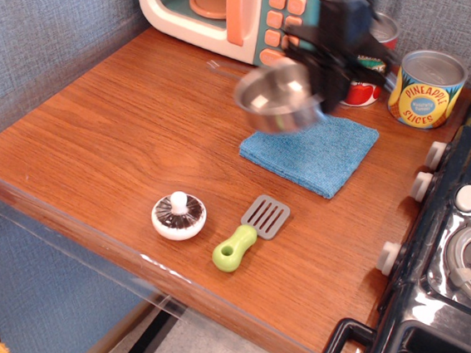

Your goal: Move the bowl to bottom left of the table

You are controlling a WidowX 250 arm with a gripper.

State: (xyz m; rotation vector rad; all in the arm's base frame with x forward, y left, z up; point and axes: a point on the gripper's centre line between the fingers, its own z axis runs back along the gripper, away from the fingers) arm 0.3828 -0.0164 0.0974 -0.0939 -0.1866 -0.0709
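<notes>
While pincer (333, 73) grips bowl (278, 101), "PINEAPPLE SLICES" can (428, 89)

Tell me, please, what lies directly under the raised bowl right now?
The bowl, held in the gripper, hangs over bare table and the blue cloth's left part. Motion blur hides its underside.

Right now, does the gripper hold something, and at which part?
The gripper holds the shallow shiny steel bowl by its right rim, lifted above the blue cloth.

bowl (278, 99): shiny steel, blurred, tilted, airborne | table (122, 141): brown wood-grain
</notes>
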